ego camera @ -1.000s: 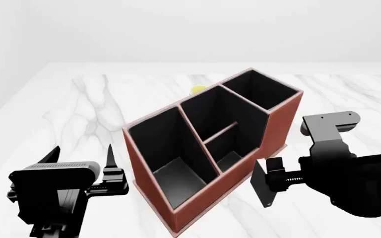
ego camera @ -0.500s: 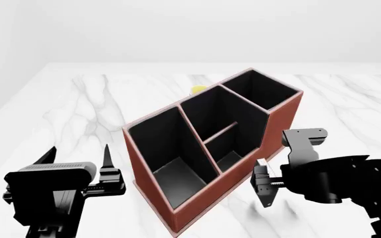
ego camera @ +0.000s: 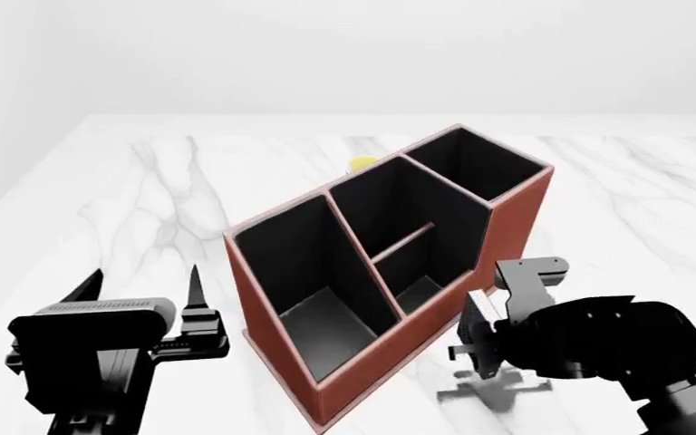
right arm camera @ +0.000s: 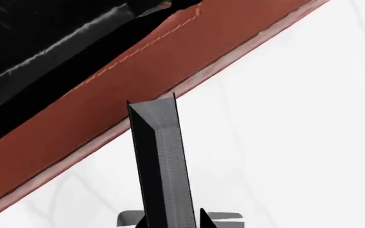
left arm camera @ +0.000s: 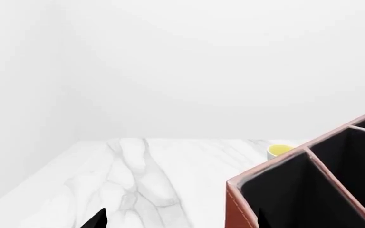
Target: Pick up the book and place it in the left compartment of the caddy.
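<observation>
The caddy (left arm camera: 309, 185) is seen on the white marble table (left arm camera: 138, 185), its black-lined sections open. A small yellow object (left arm camera: 279, 150) sits just beyond it.

Reddish-brown caddy (ego camera: 511, 222) with black interior, white grey-veined marble table (ego camera: 142, 208), black claws, possibly yellow object (left arm camera: 279, 150) behind.

head view: high, facing forward and down over the reddish-brown leather-look caddy (ego camera: 384, 272) on the white marble worktop (ego camera: 142, 208)
left wrist view: low, level, near the caddy's (left arm camera: 309, 185) corner
right wrist view: pressed close to its (right arm camera: 169, 76) outer wall
shared: caddy, worktop
</observation>
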